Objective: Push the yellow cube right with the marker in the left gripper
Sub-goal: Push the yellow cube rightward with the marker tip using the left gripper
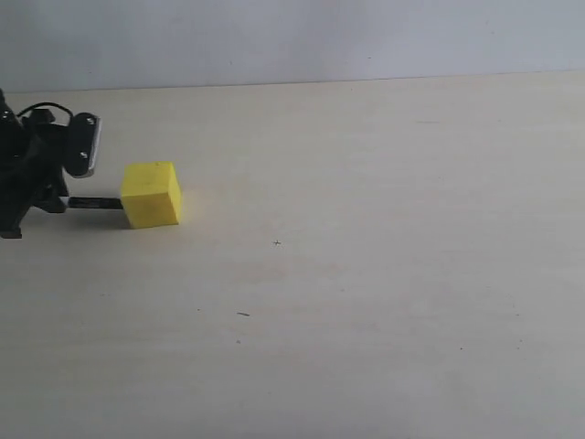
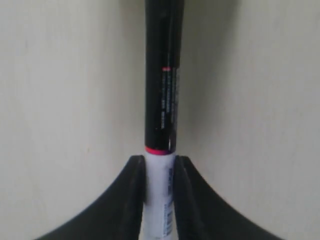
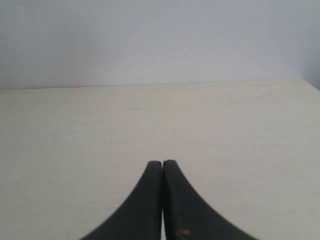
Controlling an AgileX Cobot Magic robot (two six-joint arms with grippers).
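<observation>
The left pincer [image 2: 160, 167] is clamping the marker [image 2: 161, 100] by its white barrel at the left of the counter [image 1: 384, 274]. The yellow cube [image 1: 151, 194] is sitting just right of it, apparently touching the marker's black cap. The right pincer [image 3: 162, 165] is resting closed, holding nothing.

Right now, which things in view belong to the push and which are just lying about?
Part of the job: marker, clamped in the left gripper; yellow cube, at the marker's tip.
Not part of it: right gripper, shut on nothing; table; wall behind it.
</observation>
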